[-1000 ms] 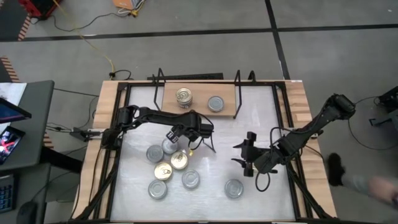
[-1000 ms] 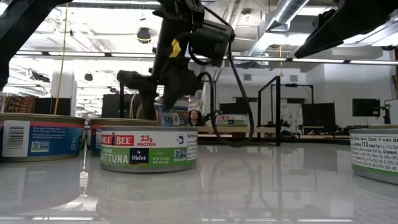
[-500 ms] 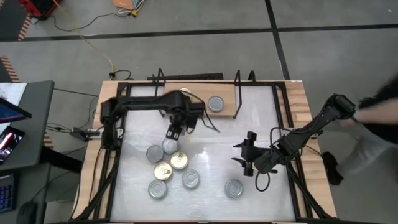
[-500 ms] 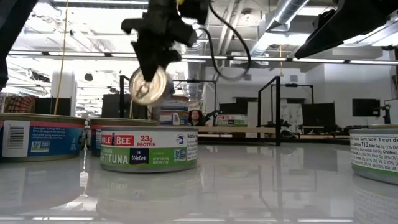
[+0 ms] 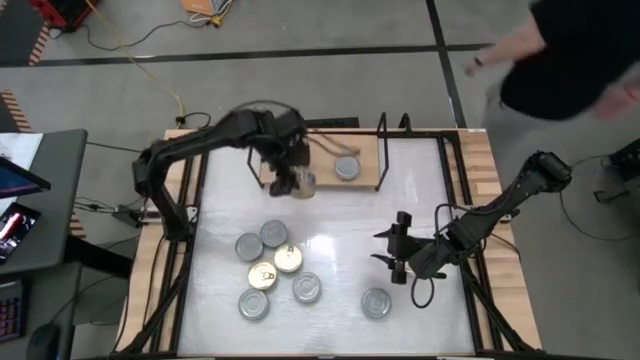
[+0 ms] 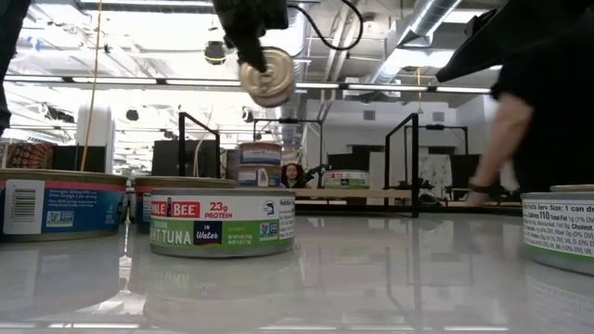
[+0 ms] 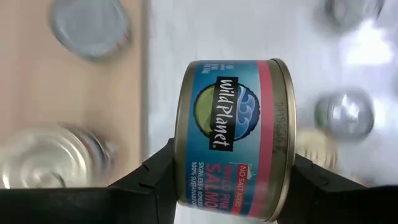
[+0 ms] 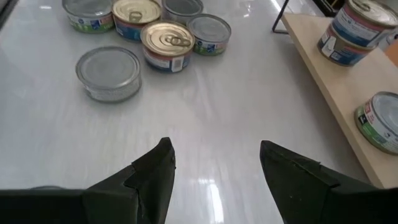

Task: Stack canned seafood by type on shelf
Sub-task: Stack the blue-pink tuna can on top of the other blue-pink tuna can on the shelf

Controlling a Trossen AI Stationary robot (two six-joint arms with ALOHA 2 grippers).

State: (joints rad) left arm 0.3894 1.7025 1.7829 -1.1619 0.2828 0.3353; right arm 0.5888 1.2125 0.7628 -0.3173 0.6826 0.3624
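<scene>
High view: the left gripper [image 5: 291, 181] has swung from over the loose tins [image 5: 272, 265] to the shelf's [image 5: 366, 178] left end.

Low view: the salmon tin [image 6: 267, 77] now rides higher, tilted.

Left wrist: both fingers clamp it, the gold stack [image 7: 53, 157] below. Placing looks next.

Right wrist: the right gripper [image 8: 213, 163] waits wide apart, mid-table.
</scene>
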